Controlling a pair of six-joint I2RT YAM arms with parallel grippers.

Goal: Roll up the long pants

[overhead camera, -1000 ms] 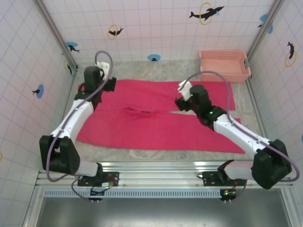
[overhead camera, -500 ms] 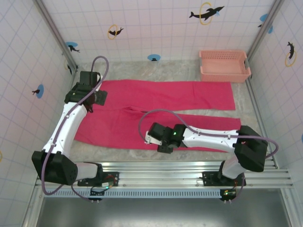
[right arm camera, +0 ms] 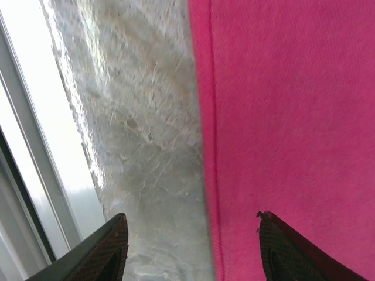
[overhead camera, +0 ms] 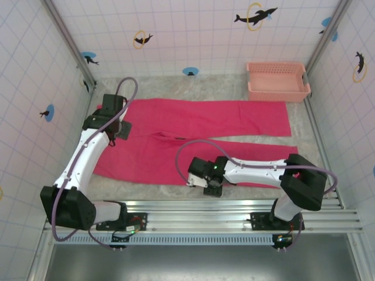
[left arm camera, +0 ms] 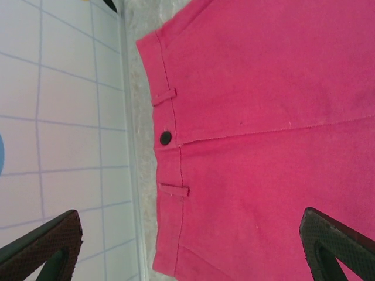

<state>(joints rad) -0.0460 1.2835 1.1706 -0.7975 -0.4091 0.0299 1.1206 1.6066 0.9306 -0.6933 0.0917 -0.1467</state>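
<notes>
The long pants [overhead camera: 199, 137] lie flat on the table, bright magenta, waist at the left and both legs stretching right. My left gripper [overhead camera: 116, 124] hovers open over the waistband; in the left wrist view its fingers [left arm camera: 41, 246] stand wide on either side of the waistband [left arm camera: 167, 175] with its dark button [left arm camera: 166, 137] and belt loops. My right gripper [overhead camera: 208, 184] is low at the near edge of the near leg. In the right wrist view it [right arm camera: 193, 249] is open, one finger over bare table, the other over cloth, the pants' stitched edge [right arm camera: 206, 175] between them.
A pale salmon-pink basket [overhead camera: 278, 82] stands at the back right, just beyond the far leg's end. Tiled walls close in the left, back and right sides. A metal rail [overhead camera: 193, 206] runs along the table's near edge, close in front of the right gripper.
The right arm swung from above the far leg down to the near leg's front edge, and its jaws have narrowed. The left gripper shifted slightly over the waistband, still wide open.
</notes>
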